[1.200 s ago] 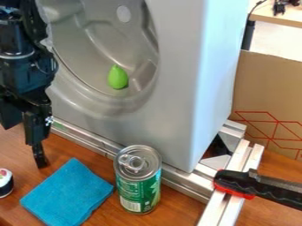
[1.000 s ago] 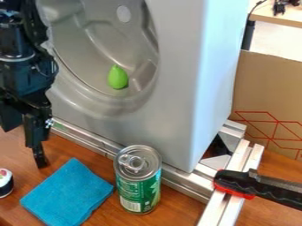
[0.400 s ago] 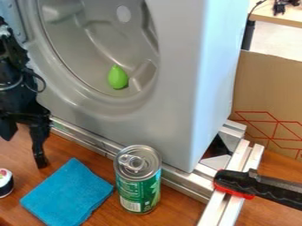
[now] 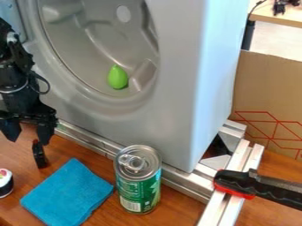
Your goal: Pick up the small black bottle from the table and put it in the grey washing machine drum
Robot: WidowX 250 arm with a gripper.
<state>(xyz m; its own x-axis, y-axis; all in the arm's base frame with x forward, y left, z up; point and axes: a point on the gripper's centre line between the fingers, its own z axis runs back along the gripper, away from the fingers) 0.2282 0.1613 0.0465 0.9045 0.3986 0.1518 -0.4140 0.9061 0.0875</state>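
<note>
"What's sitting nearest to us?"

"A blue cloth [image 4: 68, 192] is lying flat on the wooden table [image 4: 180, 212], and a green can [image 4: 138, 185] with a silver lid is standing upright just beside its right-hand corner."

"And at the left edge?"

"A small white-and-black round thing [image 4: 5, 182] is sitting there, partly cut off. Over on the right, a black handle with red edging [image 4: 247, 184] is reaching in across the metal rails [image 4: 236, 165]."

"Where's the slim black piece [image 4: 40, 155]?"

"It's standing nearly upright on the table, just beyond the cloth's far corner, with a touch of red by its top."

"What's the claw [image 4: 27, 136] doing with it?"

"The claw is hanging at the left with its two fingers spread apart. The right-hand one is pointing down at the top of the piece, overlapping it from here. I can't tell whether they're touching."

"What's behind that?"

"A big grey housing [image 4: 177, 110] is rising behind the rails, and a green pear-shaped thing [image 4: 118, 77] is resting low inside its round hollow."

"And farthest off?"

"Brown cardboard [image 4: 268, 88] with red lines is standing to the right of the housing, and a pale desk [image 4: 283, 16] is showing beyond it, in the upper right corner."
</note>
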